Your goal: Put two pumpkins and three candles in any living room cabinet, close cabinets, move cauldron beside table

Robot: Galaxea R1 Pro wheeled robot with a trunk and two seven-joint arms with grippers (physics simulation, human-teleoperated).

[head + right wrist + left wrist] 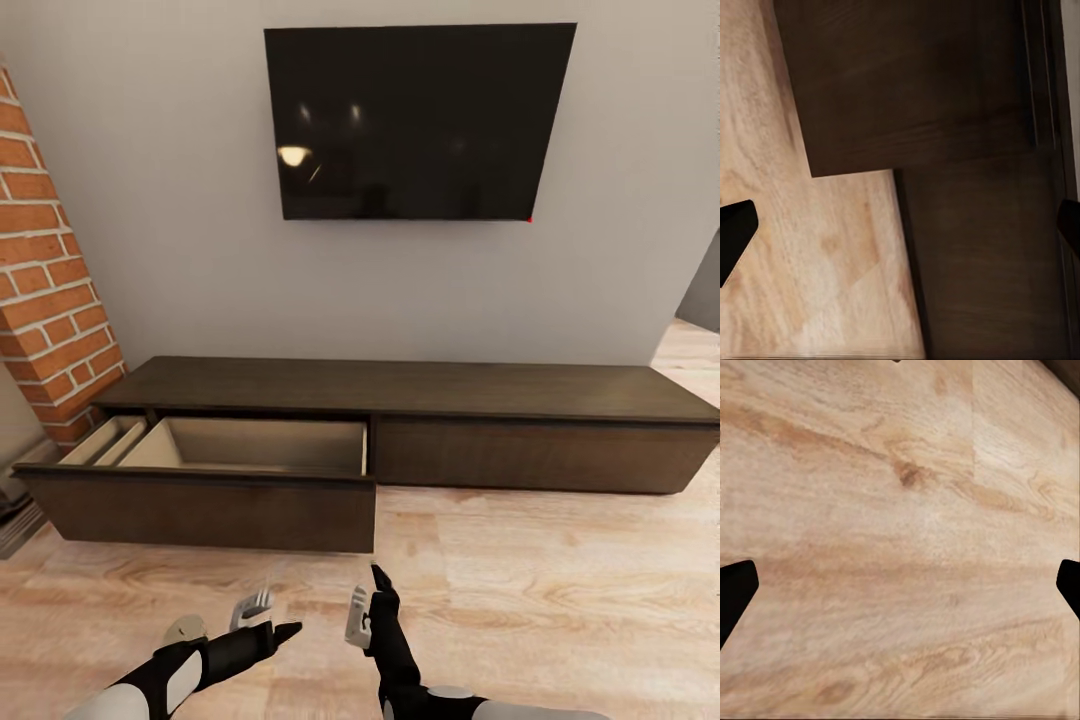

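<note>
The cabinet (420, 388) is a long low dark-brown unit against the wall ahead. Its left drawer (200, 505) is pulled out, and the pale beige inside (262, 443) holds nothing where I can see; the drawer front hides the near part. The right drawer front (540, 455) is closed. My left gripper (272, 615) is open low over the floor, nothing between its fingers (735, 592). My right gripper (366, 592) is open too, just short of the pulled-out drawer's corner (855, 161). A round cream candle stands on the floor by my left arm, partly hidden by it; the pumpkins, other candles, cauldron and table are out of view.
A black TV (420, 120) hangs on the grey wall above the cabinet. A red brick column (45, 280) stands at the left end. Light wooden floor (560, 590) stretches in front and to the right, where a doorway edge (705, 290) shows.
</note>
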